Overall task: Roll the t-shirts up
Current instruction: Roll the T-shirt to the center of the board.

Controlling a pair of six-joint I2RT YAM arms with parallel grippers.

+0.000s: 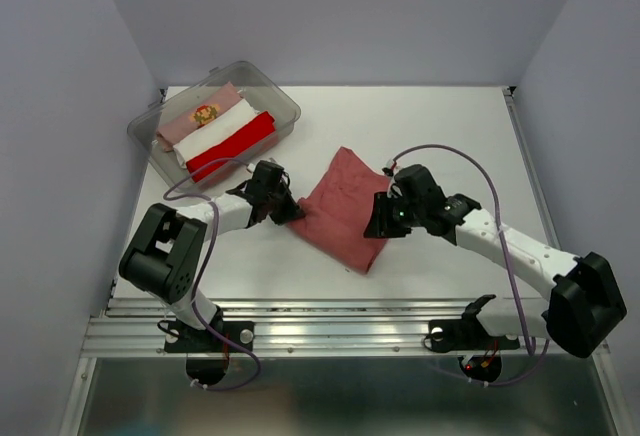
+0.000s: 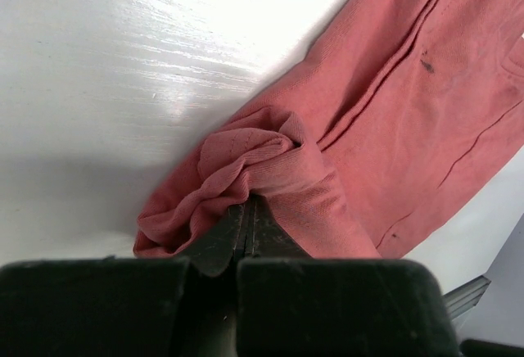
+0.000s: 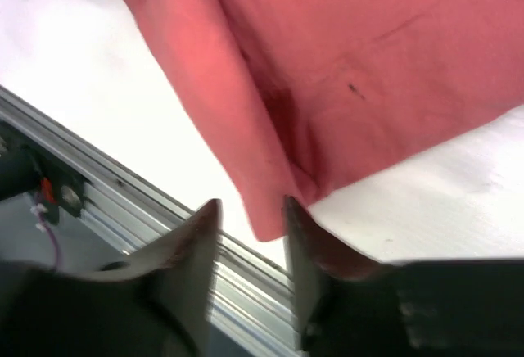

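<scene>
Firstly, logged left gripper (image 2: 248, 210) pressed together, pinching a bunched fold at the edge of the brick-red t-shirt (image 2: 393, 103). Found right gripper (image 3: 252, 214) spread, a corner of that shirt lying on the table below its fingers (image 3: 198, 238), not clamped. Recorded shirt folded flat, unrolled, on the table (image 1: 440, 126) between the 2 arms. Listed 3 rolled bundles (image 1: 222, 128), pale pink, white and bright red, side by side in the clear tub (image 1: 285, 106) at far left. Judged risks: fold dragged askew by a 1-sided hold; loose right corner slipping free, hence a crooked or slack roll.
</scene>
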